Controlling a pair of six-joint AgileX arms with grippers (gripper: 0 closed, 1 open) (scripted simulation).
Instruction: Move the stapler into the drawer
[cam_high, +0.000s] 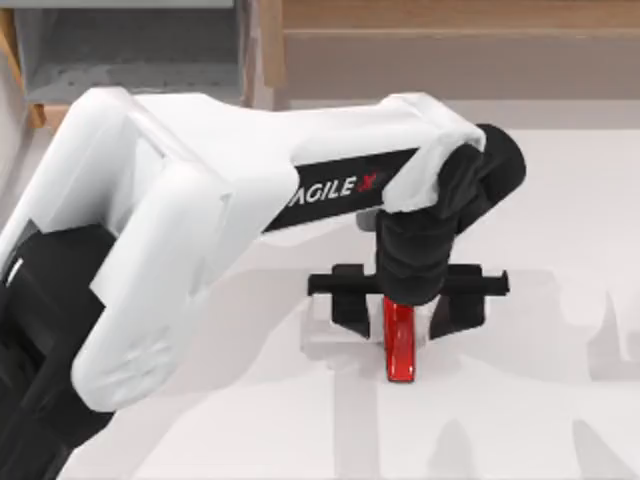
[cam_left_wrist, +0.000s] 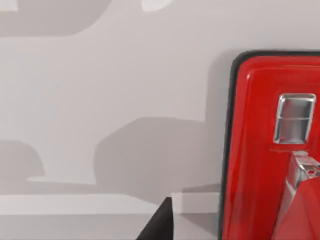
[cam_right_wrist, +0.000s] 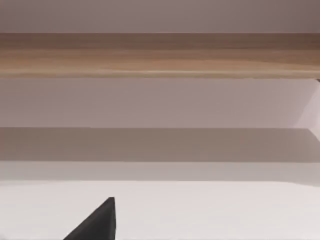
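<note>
Your top view looks down at a slant on the table (cam_high: 520, 420). Your left wrist view sits very close above the stapler (cam_left_wrist: 270, 150), shared with the top view (cam_high: 400, 345). Your right wrist view faces low across the table toward the cabinet (cam_right_wrist: 160, 55).

You've got the stapler (cam_high: 399, 344) lying on the table (cam_high: 560, 250), a bit right of middle, with the left gripper (cam_high: 400, 318) right above it. The drawer (cam_high: 130, 50) sits behind at the far left, and the cabinet front (cam_high: 460, 40) runs along the back to its right.

The stapler (cam_high: 400, 345) looks like glossy red plastic with a shiny metal plate, lying on the smooth matt table (cam_high: 560, 250) before the wood-grained cabinet front (cam_high: 450, 40).
</note>
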